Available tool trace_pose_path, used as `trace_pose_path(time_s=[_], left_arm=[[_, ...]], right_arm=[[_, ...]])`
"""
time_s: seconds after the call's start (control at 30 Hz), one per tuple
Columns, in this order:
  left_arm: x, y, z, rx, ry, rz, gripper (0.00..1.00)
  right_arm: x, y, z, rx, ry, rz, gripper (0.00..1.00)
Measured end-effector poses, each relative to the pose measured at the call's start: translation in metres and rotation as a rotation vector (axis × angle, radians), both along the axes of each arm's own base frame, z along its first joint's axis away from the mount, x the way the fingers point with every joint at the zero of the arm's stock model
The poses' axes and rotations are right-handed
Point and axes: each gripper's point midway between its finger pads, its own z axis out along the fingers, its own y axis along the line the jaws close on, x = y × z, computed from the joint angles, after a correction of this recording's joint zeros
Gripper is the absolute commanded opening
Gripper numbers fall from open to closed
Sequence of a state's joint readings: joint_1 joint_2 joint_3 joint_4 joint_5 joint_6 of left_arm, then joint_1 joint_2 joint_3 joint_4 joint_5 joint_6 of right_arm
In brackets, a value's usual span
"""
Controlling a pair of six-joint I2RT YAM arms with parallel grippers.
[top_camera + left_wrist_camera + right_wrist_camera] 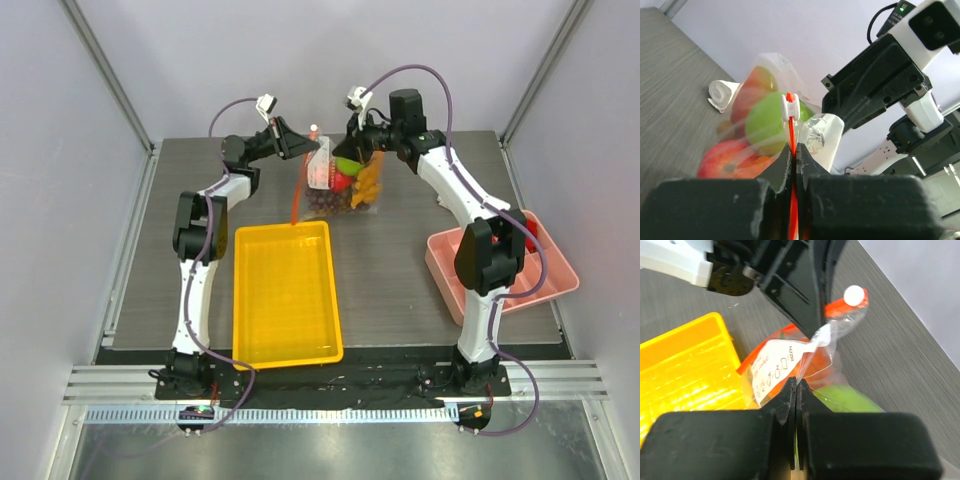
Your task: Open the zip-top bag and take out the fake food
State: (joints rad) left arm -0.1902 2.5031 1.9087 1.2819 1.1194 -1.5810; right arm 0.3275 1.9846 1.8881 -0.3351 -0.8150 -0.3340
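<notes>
Looking first from above, we see the zip-top bag [330,178] lifted off the bench [400,260] at the far middle, slung between the two arms, with the fake food [352,190] bunched in its lower part. The left end effector [310,148] and the right end effector [352,150] both meet the bag's upper edge, close together. An orange-red strip [296,200] hangs from the bag toward the far rim of the yellow tray [285,300]; a pink tray [560,272] sits at the right. We judge that the load hangs just beyond the yellow tray, so anything that spills could land on the bench and roll.

From the left wrist, the fingers are pinched tight on the strip below its white slider [789,106]. A green apple [767,125] and a red apple [722,160] press against the film, and a white roll of cloth [722,95] lies beyond. Pulling hard here could, we think, slide the strip through the pads or tear it from the film.

From the right wrist, the fingers are clamped on a thin fold of clear plastic beside the printed label [772,367]. That hold, we reckon, carries much of the weight; if the arms draw apart quickly, the slick film may slip out and the bag would drop or swing, scattering its contents.
</notes>
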Motion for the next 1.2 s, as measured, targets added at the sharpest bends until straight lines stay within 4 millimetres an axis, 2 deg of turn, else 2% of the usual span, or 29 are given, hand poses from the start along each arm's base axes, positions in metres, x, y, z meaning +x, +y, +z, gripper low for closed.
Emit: trace_pose_path(time_s=[0.03, 0.07, 0.1, 0.13, 0.2, 0.33, 0.43, 0.53, 0.67, 0.83, 0.93, 0.97, 1.0, 1.03, 1.13, 1.17, 1.2], left_arm=[[-0.001, 0.000, 0.001, 0.002, -0.013, 0.005, 0.00], [-0.002, 0.000, 0.003, 0.007, -0.033, 0.014, 0.00], [-0.002, 0.000, 0.005, 0.019, -0.050, 0.029, 0.00], [-0.002, 0.000, 0.008, 0.035, -0.068, 0.046, 0.00], [-0.003, -0.002, 0.019, 0.069, -0.118, 0.077, 0.00], [-0.013, -0.011, 0.054, 0.116, -0.253, 0.101, 0.00], [-0.023, -0.021, 0.075, 0.109, -0.351, 0.083, 0.00], [-0.034, -0.028, 0.080, 0.104, -0.387, 0.033, 0.00], [-0.041, -0.035, 0.079, 0.111, -0.407, -0.053, 0.00], [-0.046, -0.040, 0.068, 0.132, -0.394, -0.128, 0.00], [-0.052, -0.044, 0.061, 0.143, -0.373, -0.168, 0.00], [-0.054, -0.045, 0.059, 0.146, -0.372, -0.180, 0.00], [-0.056, -0.046, 0.057, 0.147, -0.366, -0.193, 0.00], [-0.058, -0.048, 0.057, 0.148, -0.364, -0.202, 0.00], [-0.065, -0.053, 0.055, 0.150, -0.360, -0.231, 0.00], [-0.067, -0.055, 0.056, 0.149, -0.361, -0.237, 0.00], [-0.068, -0.055, 0.056, 0.149, -0.361, -0.241, 0.00]], right_arm=[[0.002, -0.002, -0.002, -0.007, 0.003, -0.016, 0.29], [0.004, -0.004, -0.003, -0.014, 0.009, -0.041, 0.44], [0.010, -0.009, -0.005, -0.031, 0.013, -0.093, 0.69], [0.012, -0.012, -0.005, -0.035, 0.023, -0.119, 0.80], [0.019, -0.021, -0.004, -0.053, 0.024, -0.197, 0.91], [0.026, -0.039, 0.003, -0.068, 0.026, -0.302, 0.95], [0.029, -0.050, 0.005, -0.068, 0.029, -0.330, 0.95], [0.029, -0.055, 0.005, -0.071, 0.023, -0.312, 0.93], [0.024, -0.054, 0.007, -0.074, -0.001, -0.247, 0.93], [0.012, -0.044, 0.007, -0.070, -0.038, -0.133, 0.93], [0.006, -0.041, 0.005, -0.060, -0.038, -0.090, 0.85], [0.005, -0.039, 0.005, -0.056, -0.038, -0.080, 0.81], [0.003, -0.039, 0.006, -0.051, -0.039, -0.069, 0.71], [0.002, -0.038, 0.007, -0.046, -0.039, -0.060, 0.66], [-0.001, -0.035, 0.010, -0.021, -0.034, -0.027, 0.40], [-0.002, -0.034, 0.010, -0.012, -0.024, -0.016, 0.12], [-0.003, -0.034, 0.010, -0.008, -0.023, -0.006, 0.01]])
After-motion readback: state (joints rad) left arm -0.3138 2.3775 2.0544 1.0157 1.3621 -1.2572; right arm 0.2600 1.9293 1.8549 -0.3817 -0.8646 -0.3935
